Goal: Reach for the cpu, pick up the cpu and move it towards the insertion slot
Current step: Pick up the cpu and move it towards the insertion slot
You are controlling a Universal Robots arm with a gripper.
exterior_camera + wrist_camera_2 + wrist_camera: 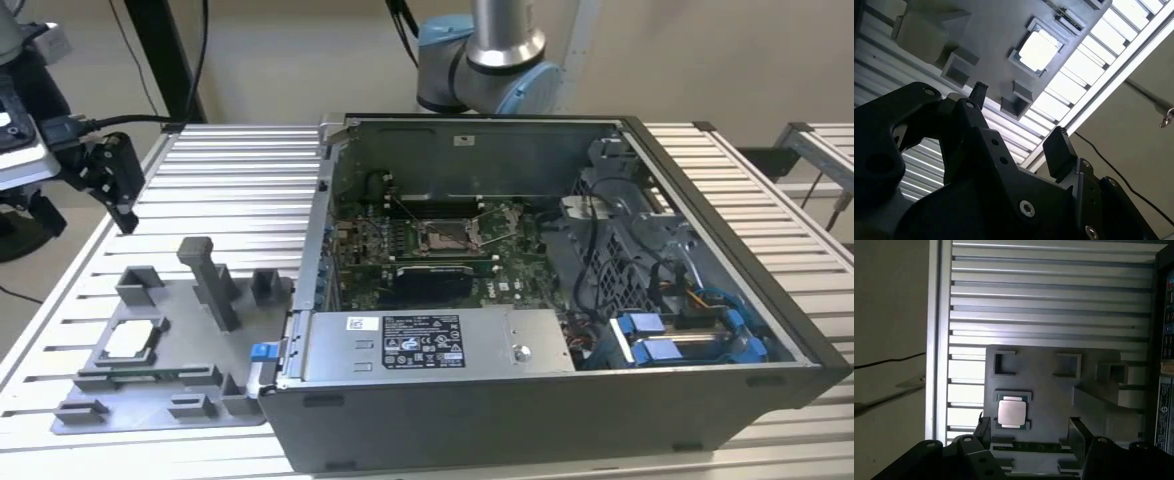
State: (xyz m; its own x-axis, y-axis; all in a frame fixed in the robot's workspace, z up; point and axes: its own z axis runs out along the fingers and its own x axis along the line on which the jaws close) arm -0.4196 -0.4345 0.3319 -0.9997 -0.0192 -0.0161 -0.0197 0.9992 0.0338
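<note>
The cpu lies flat, pale face up, in a square recess of the grey fixture plate at the exterior view's left. In both wrist views the cpu rests in that recess. My gripper hangs above the slatted table, behind the fixture and well apart from the chip. Its black fingers stand open with nothing between them in the second wrist view and the first wrist view. The insertion slot is a silver-framed socket on the green board inside the open computer case.
The computer case fills the middle and the exterior view's right, with a labelled grey metal box along its near side. Grey posts and blocks stand on the fixture plate. The slatted table edge runs close to the fixture.
</note>
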